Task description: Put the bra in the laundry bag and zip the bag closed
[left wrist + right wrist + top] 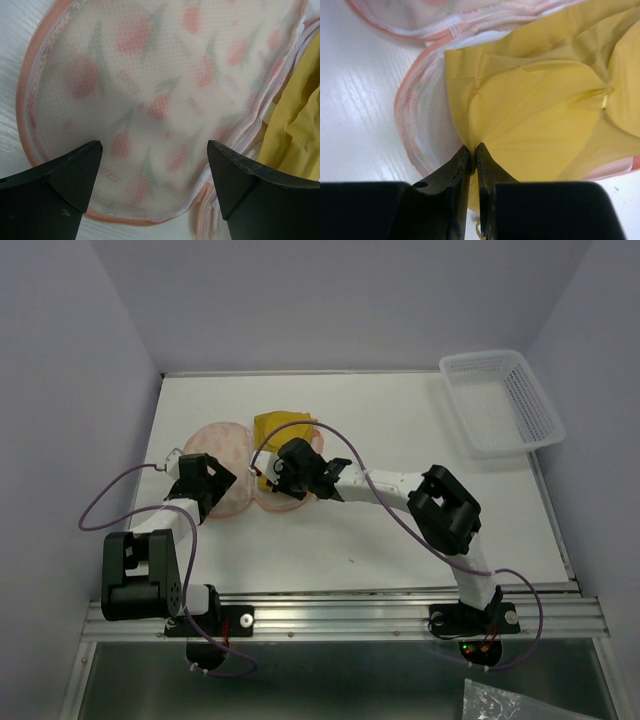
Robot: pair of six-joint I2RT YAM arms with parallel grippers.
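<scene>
Two arms reached over the white table (400, 540) toward its far left part, where the laundry bag (222, 448) lay flat with its two rounded lobes side by side. Its left lobe showed cream mesh printed with soft orange-pink blotches and a pink edging around the rim. The bra (277, 426) lay bunched on the right lobe, a mustard-yellow heap of folded fabric, with the bag's pink rim showing beside it.

The left gripper (154, 148) hung over the left lobe with its jaws spread wide and nothing between them. In its wrist view the mesh filled the gap between the two dark fingers (70, 170), and a strip of the yellow fabric showed at the right edge.

The right gripper (472, 148) sat at the near edge of the bra with its jaws drawn almost together, and a fold of the yellow cloth was pinched between them. Just left of that pinch lay the bag's white mesh and pink edging, and beyond them bare table.

A white lattice basket (500, 400) stood at the far right corner, well apart from both arms.
</scene>
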